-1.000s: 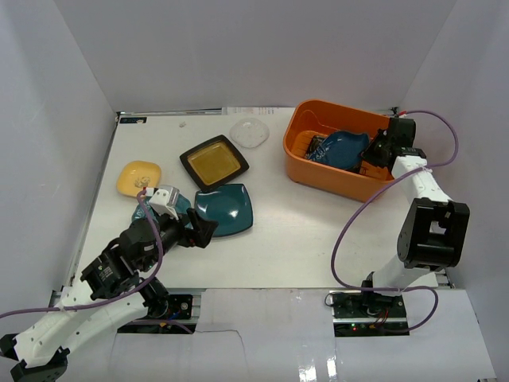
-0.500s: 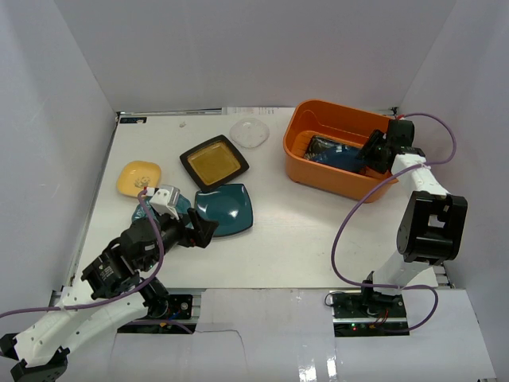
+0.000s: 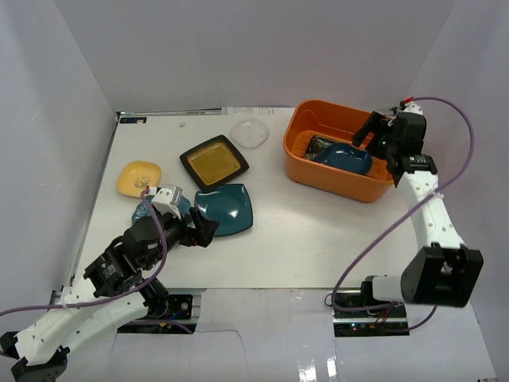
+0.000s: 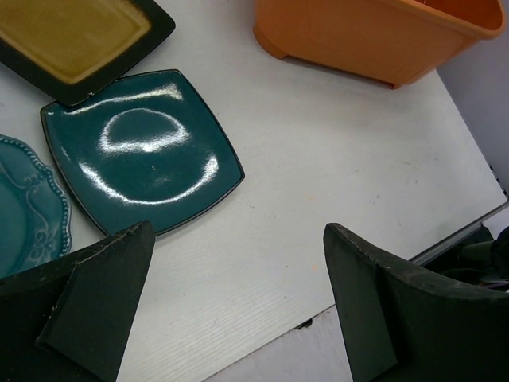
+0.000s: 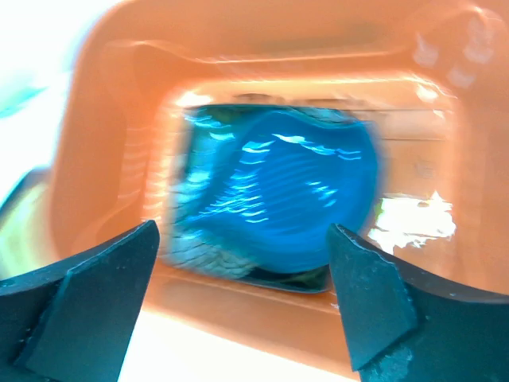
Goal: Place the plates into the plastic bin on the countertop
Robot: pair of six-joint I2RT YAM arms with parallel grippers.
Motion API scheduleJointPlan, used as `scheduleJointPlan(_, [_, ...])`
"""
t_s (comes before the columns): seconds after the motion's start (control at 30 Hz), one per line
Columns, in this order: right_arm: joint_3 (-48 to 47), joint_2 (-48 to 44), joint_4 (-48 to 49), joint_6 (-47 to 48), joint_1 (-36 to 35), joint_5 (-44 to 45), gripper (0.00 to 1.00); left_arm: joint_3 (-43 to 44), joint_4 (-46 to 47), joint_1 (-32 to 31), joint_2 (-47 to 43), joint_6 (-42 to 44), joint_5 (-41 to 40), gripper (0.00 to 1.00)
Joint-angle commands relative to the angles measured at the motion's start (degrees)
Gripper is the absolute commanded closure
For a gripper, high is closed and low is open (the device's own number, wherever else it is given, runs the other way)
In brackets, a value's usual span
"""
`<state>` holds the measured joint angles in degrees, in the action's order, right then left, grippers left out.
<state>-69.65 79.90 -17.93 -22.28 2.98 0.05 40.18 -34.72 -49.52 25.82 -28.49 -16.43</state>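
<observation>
The orange plastic bin stands at the back right of the white countertop. In it a blue leaf-shaped plate lies on a black floral plate; the right wrist view shows the blue plate blurred. My right gripper hangs open and empty above the bin's right end. A teal square plate, a black square plate with amber centre, a yellow plate and a teal scalloped plate lie on the left. My left gripper is open beside the teal square plate.
A clear glass dish sits near the back wall, left of the bin. White walls enclose the countertop on three sides. In the left wrist view the countertop's near edge runs just under my left fingers.
My right gripper opened and let go of the blue leaf-shaped plate, which dropped flat into the bin. The right arm then lifted and pulled back. The left arm stayed put.
</observation>
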Motion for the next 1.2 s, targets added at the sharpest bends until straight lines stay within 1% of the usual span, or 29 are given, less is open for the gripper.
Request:
scheduleJointPlan(0.0, [6.33,-8.95,5.44,0.14,-6.83,-3.92,0.1,0.16,0.27,0.12,1.16,0.36,-1.42,0.02])
scheduleJointPlan(0.03, [8.45,-12.36,6.58,-0.47,-11.9,-3.92,0.11,0.16,0.35,0.12,1.42,0.45,-1.59,0.02])
scheduleJointPlan(0.07, [10.74,-13.96,10.08,-2.74,-14.82,-4.97,0.2,0.24,0.27,0.12,1.94,0.54,-2.03,0.02])
scheduleJointPlan(0.1, [16.07,-15.2,12.2,-4.42,-17.28,-5.59,0.27,0.51,0.27,0.12,2.21,0.72,-2.29,0.02])
scheduleJointPlan(0.13, [19.25,-17.3,14.66,-6.35,-22.53,-5.77,0.31,0.68,0.18,0.12,2.56,0.89,-2.64,0.02])
scheduleJointPlan(0.17, [22.5,-17.84,17.9,-10.37,-25.11,-6.2,0.38,0.77,0.27,0.12,2.83,0.89,-2.99,0.02])
scheduleJointPlan(0.2, [25.76,-17.67,25.42,-12.41,-27.31,-7.69,0.61,1.21,0.35,0.12,3.35,1.24,-3.61,0.02])
scheduleJointPlan(0.23, [30.75,-17.06,28.28,-14.35,-31.33,-8.05,0.66,1.47,0.27,0.12,3.62,1.42,-3.87,0.02])
scheduleJointPlan(0.27, [32.89,-16.1,31.09,-15.93,-33.29,-7.97,0.67,1.65,0.35,0.12,3.97,1.59,-4.14,0.02])
scheduleJointPlan(0.3, [34.74,-13.65,36.6,-18.56,-34.96,-7.36,0.68,1.83,0.27,0.21,4.67,1.86,-4.84,0.02])
scheduleJointPlan(0.33, [36.15,-12.24,38.83,-19.63,-37.76,-6.91,0.68,2.35,0.35,0.12,5.02,1.86,-5.19,0.02])
scheduleJointPlan(0.37, [37.99,-10.83,40.59,-20.95,-39.01,-6.48,0.67,2.53,0.62,0.12,5.37,1.95,-5.37,0.02])
scheduleJointPlan(0.4, [39.83,-8.03,45.05,-24.09,-41.19,-4.82,0.61,2.53,0.88,0.21,6.16,2.21,-5.72,0.02])
scheduleJointPlan(0.47, [41.16,-5.21,49.2,-27.62,-42.88,-3.32,0.48,1.92,1.84,0.12,6.78,2.39,-6.25,0.02])
scheduleJointPlan(0.5, [41.69,-3.8,50.96,-29.47,-43.67,-1.48,0.4,1.48,2.02,0.12,7.13,2.47,-6.25,0.02])
scheduleJointPlan(0.53, [42.13,-0.57,55.16,-32.36,-45.07,-1.03,0.38,1.04,2.02,0.12,7.74,2.56,-6.34,0.02])
scheduleJointPlan(0.57, [42.31,1.21,56.94,-33.95,-45.61,-0.85,0.37,1.12,2.02,0.12,8.01,2.56,-6.34,0.02])
scheduleJointPlan(0.6, [42.4,4.79,58.96,-35.62,-46.05,-1.19,0.37,1.12,2.02,0.21,8.19,2.65,-6.25,0.02])
scheduleJointPlan(0.63, [42.49,6.39,61.5,-37.12,-47.09,-1.46,0.37,1.04,2.11,0.12,8.19,2.65,-6.25,0.02])
scheduleJointPlan(0.67, [42.31,8.24,66.4,-39.74,-47.54,-1.46,0.37,0.95,2.11,0.21,8.19,2.39,-6.25,0.02])
scheduleJointPlan(0.77, [40.82,15.27,71.26,-43.97,-48.95,-1.55,0.39,0.77,2.02,0.21,7.58,2.3,-6.25,0.02])
scheduleJointPlan(0.8, [40.12,18.51,72.5,-44.94,-49.12,-1.64,0.42,0.77,2.11,0.21,7.49,2.21,-6.25,0.02])
scheduleJointPlan(0.87, [39.85,21.16,76.44,-48.71,-49.39,-1.9,0.45,0.69,1.94,0.21,7.22,2.21,-6.6,0.02])
scheduleJointPlan(0.97, [39.06,25.12,78.14,-51.1,-49.74,-1.29,0.46,0.6,1.94,0.21,6.7,2.3,-6.69,0.02])
scheduleJointPlan(1.1, [36.34,29.6,78.66,-52.07,-49.83,-1.81,0.48,0.6,2.02,0.3,6.43,2.3,-6.86,0.02])
scheduleJointPlan(1.17, [35.11,30.4,78.23,-52.42,-50.09,-1.11,0.53,0.6,2.02,0.21,6.43,2.3,-6.95,0.02])
